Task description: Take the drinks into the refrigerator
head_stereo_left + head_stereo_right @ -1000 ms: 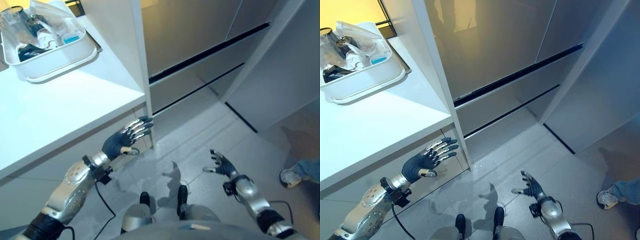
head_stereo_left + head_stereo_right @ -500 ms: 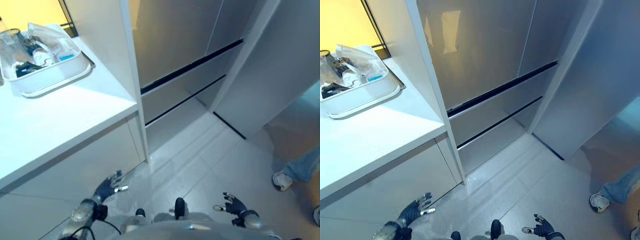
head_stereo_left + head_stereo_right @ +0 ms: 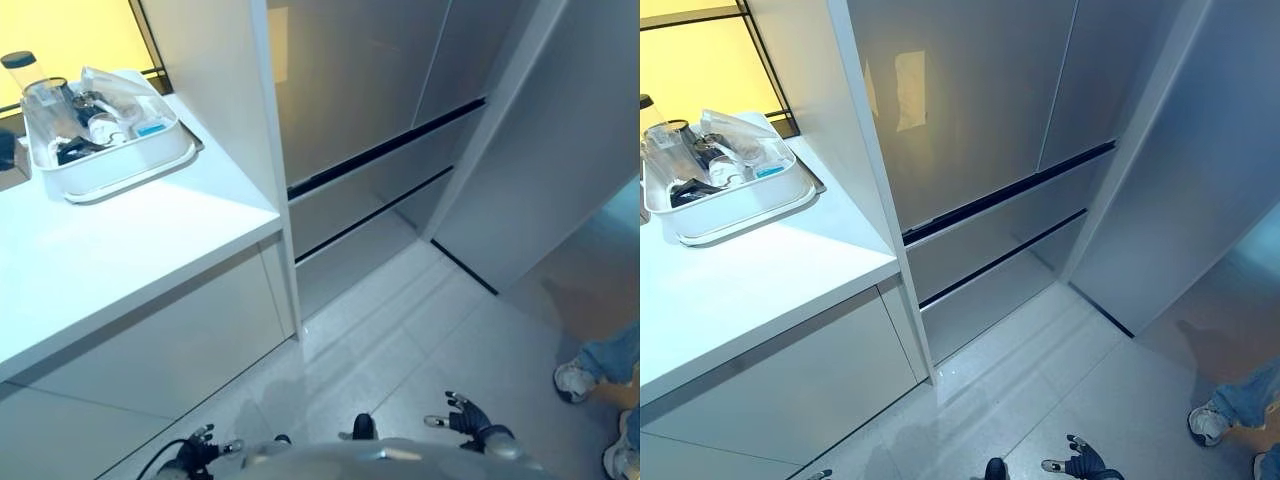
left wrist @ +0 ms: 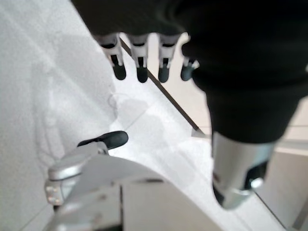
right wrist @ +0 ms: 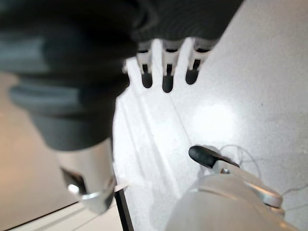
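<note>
Grey floor tiles (image 3: 400, 340) are running up to the refrigerator (image 3: 970, 110), whose doors and drawers are all sitting closed. I am seeing the left robot hand (image 4: 139, 57) hanging low over the floor with fingers (image 4: 119, 71) straight and thumb apart, holding nothing. The right robot hand (image 3: 462, 417) is hanging low too, fingers loose and spread, also empty. Further out, on the white desk (image 3: 120, 250), a white tray (image 3: 130, 165) is holding what look like clear bottles (image 3: 665, 150) and wrapped items; I am taking those for the drinks, though I cannot tell for sure. A person's shoe (image 3: 578, 380) is showing at the right. Whether a drink is still to go in or the door has just been closed behind one, I cannot judge.
</note>
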Motion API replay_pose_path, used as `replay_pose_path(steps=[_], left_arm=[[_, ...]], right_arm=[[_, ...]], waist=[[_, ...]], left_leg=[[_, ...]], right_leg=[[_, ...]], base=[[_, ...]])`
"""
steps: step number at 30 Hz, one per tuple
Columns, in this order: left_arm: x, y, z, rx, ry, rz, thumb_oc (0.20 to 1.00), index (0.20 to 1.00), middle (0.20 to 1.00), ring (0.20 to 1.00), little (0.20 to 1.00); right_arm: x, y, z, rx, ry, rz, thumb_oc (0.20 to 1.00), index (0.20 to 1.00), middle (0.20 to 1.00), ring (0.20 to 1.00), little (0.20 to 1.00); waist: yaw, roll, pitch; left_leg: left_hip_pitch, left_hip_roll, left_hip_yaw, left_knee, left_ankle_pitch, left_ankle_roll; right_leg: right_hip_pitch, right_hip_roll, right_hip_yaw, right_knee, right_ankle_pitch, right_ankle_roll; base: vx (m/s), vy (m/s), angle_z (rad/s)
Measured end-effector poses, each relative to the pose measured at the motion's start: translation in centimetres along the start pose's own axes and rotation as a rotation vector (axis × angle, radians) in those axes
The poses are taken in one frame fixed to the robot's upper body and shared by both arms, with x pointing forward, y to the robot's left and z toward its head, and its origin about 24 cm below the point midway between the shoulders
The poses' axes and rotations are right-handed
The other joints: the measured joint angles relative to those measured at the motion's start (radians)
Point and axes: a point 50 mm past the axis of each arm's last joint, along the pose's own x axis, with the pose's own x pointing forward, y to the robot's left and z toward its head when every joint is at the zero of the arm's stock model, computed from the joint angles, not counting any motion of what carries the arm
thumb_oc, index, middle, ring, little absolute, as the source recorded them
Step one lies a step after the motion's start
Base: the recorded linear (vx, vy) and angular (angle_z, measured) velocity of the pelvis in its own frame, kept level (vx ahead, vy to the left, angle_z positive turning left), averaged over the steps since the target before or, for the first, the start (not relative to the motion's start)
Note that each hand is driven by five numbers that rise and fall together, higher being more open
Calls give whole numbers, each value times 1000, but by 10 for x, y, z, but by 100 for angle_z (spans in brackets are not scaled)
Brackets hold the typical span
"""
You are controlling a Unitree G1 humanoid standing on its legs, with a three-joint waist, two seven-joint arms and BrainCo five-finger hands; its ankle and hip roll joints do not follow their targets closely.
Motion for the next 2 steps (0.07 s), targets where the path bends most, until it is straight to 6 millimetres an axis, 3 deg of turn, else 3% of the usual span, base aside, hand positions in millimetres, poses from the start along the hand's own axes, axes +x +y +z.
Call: replay_pose_path(steps=[2], left_arm=[[0, -3, 0, -4, 4, -1, 1000, 1000, 1000, 1000, 1000]], right_arm=[[0, 1, -2, 1, 7, -2, 1000, 1000, 1000, 1000, 1000]], waist=[[1, 0, -7]], left_leg=[[0, 1, -4, 0, 0, -1]], right_leg=[[3, 1, -5, 0, -1, -1]], base=[[37, -16, 5]])
